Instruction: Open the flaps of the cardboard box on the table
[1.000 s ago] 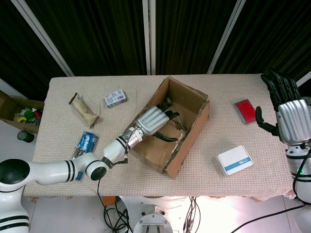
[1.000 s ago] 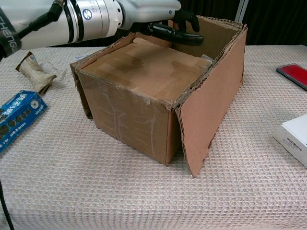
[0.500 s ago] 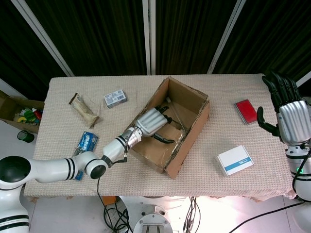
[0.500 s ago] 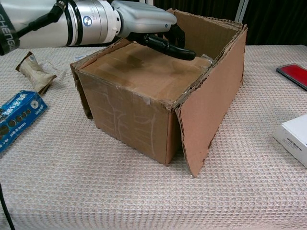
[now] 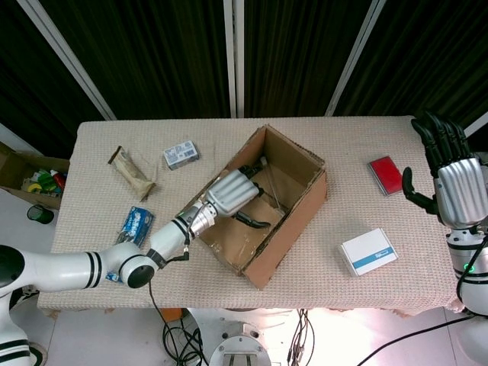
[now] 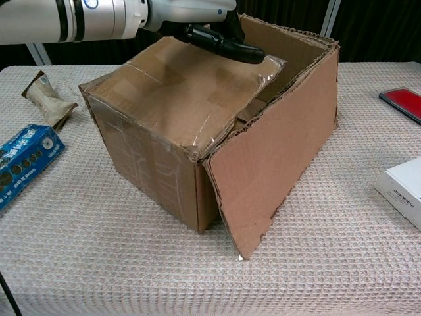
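The cardboard box [image 6: 217, 141] sits in the middle of the table [image 6: 131, 270], turned so one corner points toward me. Its long side flap [image 6: 273, 148] hangs outward and down, already open. The near top flap [image 6: 191, 85] lies folded over the opening, and I have my left hand [image 6: 210, 26] on its far edge, fingers [image 6: 227, 47] curled over the lip, to get purchase for lifting it back. From above, that hand [image 5: 232, 194] reaches into the box mouth; whether the fingertips hook under the flap or only press on it, I cannot quite tell. My right hand [image 5: 450, 179] hangs raised off the table's right end, fingers spread, holding nothing, well clear of the work.

Around the box: a blue packet [image 6: 23, 158] and a wrapped snack [image 6: 46, 99] to my left, a white box [image 6: 401, 191] and a red card [image 6: 401, 102] to my right, a small carton [image 5: 181, 155] farther back. None touches the cardboard box, so I judge the flap's swing unobstructed.
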`<state>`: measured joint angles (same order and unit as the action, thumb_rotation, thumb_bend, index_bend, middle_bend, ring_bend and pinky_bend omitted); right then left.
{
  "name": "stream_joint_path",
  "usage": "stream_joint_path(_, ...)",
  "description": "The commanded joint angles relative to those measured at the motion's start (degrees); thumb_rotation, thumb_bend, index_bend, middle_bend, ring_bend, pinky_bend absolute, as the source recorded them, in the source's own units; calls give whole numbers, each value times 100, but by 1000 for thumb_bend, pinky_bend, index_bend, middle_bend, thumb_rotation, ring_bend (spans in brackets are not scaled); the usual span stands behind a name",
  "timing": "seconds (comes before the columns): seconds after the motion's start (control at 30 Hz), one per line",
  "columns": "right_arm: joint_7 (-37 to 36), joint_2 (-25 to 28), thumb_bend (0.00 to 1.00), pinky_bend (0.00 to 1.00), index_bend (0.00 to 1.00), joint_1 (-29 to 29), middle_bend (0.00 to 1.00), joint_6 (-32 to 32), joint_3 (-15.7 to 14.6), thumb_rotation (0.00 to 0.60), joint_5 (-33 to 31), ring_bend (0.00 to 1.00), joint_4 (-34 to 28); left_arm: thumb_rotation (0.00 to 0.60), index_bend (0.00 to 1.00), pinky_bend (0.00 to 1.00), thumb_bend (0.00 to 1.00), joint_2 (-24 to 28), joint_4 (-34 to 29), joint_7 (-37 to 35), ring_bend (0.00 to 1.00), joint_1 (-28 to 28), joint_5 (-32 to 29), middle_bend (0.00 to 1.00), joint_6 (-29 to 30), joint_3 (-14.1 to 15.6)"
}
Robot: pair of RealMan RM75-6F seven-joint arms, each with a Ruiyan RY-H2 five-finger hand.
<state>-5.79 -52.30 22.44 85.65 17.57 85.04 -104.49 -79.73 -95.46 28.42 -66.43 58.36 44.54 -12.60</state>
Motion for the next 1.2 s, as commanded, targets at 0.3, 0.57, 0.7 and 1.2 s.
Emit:
stream_joint_path(0.3, 121, -30, 585, 0, 0, 35, 0, -32, -17, 600, 165, 0, -194, 0, 552, 226, 42, 1202, -1598, 12, 106, 435, 241, 528, 574, 102)
stream_joint_path(0.57, 320, -104, 585, 0, 0, 58, 0, -11, -55, 600, 358, 0, -376, 0, 551, 226, 35, 2084, -2620, -237, 106, 823, 520, 526, 872, 100)
stream_joint_path(0.7, 391, -160, 584, 0, 0, 90, 0, -55, -67, 600, 378, 0, -402, 0, 551, 226, 35, 2428, -2958, -283, 106, 1001, 701, 527, 996, 126)
stream_joint_path(1.2, 527, -191, 578, 0, 0, 49, 0, 1, -108, 600, 517, 0, -593, 0, 585, 226, 29, 3563, -3756, -465, 106, 1625, 1021, 551, 988, 422)
